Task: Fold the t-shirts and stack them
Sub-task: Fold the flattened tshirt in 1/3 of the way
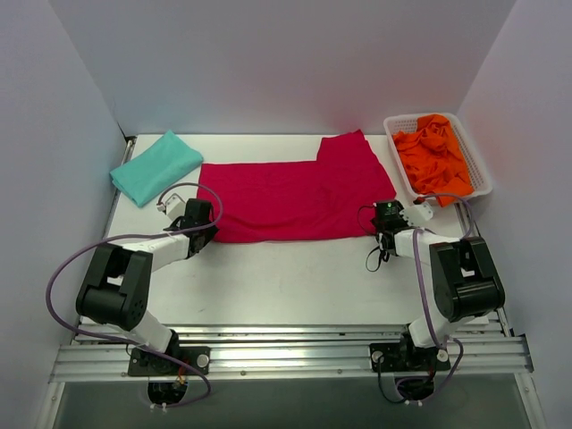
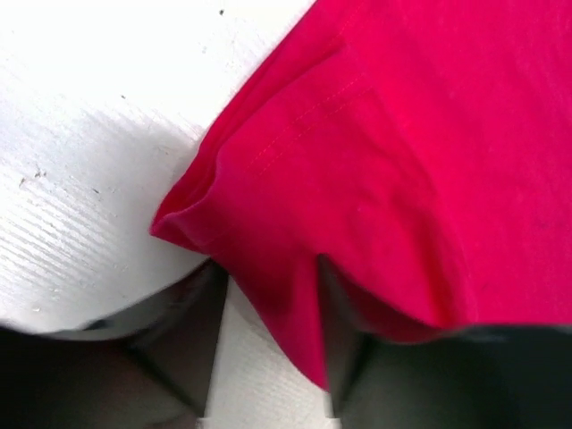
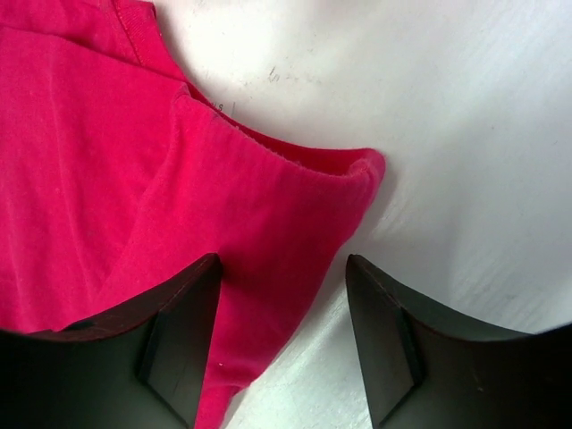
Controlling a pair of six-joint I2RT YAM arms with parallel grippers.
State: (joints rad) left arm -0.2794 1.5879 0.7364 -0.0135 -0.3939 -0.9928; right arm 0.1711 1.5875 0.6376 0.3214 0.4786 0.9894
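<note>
Nearest the lens, the dark fingers [image 3: 183, 340] of your right pincer [image 3: 281, 264] stand about half apart. They sit astride a near corner of cloth and are closed on nothing; bare bench [image 3: 465, 134] shows in the gap. Your left pincer [image 2: 268, 264] is set likewise, though its gap looks narrower. A raised fold fills most of that gap and touches one finger. I judge it not clamped.

Findings, by size:
- Item one, the crimson t-shirt [image 1: 286, 201], lies crosswise at mid-bench as a long band, with one sleeve [image 1: 347, 150] jutting at the far right. Both pincers sit at the ends of its near edge.
- Item two, the basket [image 1: 480, 163], stands far right and holds the crumpled orange t-shirts [image 1: 433, 152], none folded.
- Item three, the teal t-shirt [image 1: 154, 167], lies folded at far left, almost touching the crimson one.

Step in hand, in my judgement: taking hold of the crimson shirt's two near corners for its next fold. With one shirt folded, the task is in its early part.

The next move calls for you to close both pincers onto every layer at the corners. Then lift evenly and together, so the band does not skew.
</note>
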